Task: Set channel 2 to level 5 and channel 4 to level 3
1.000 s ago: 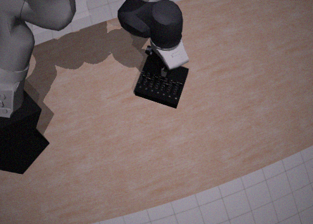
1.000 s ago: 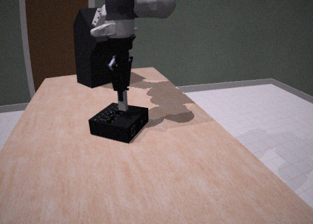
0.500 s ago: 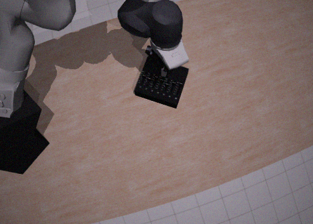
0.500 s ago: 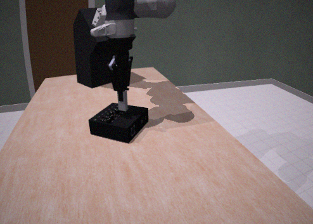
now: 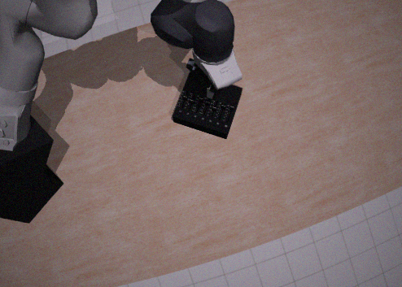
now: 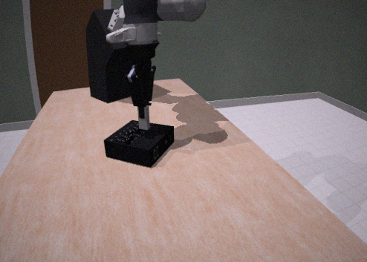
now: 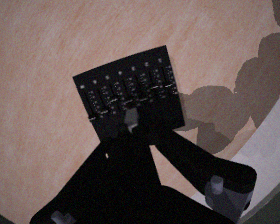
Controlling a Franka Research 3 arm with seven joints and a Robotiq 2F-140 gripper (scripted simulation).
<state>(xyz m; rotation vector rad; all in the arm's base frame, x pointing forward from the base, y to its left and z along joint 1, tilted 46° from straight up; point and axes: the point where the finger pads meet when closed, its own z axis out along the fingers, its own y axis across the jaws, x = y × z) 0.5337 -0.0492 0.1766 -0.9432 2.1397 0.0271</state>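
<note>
fingers were pressed fully together with nothing between them, pale tips pointing straight down onto the small black box-shaped lighting desk. my gripper stood upright over the desk's top face, tips down over the blank part just past the ends of the fader tracks, near the edge of the panel closest to my wrist. couldn't tell from any view whether the tips actually touched the panel.

desk sat flat on the pale wooden table top, roughly mid-table, turned at a slight angle to the table edges. in the wrist view a row of parallel fader tracks ran across the panel, each with small pale marks; caps too small and dark to read their levels, and channel numbers not legible.

my grey-white arm reached in from above and cast a broad dark shadow on the wood behind the desk. the black robot base block stood at the far end of the table, well apart from the desk. pale tiled floor lay around the table.
</note>
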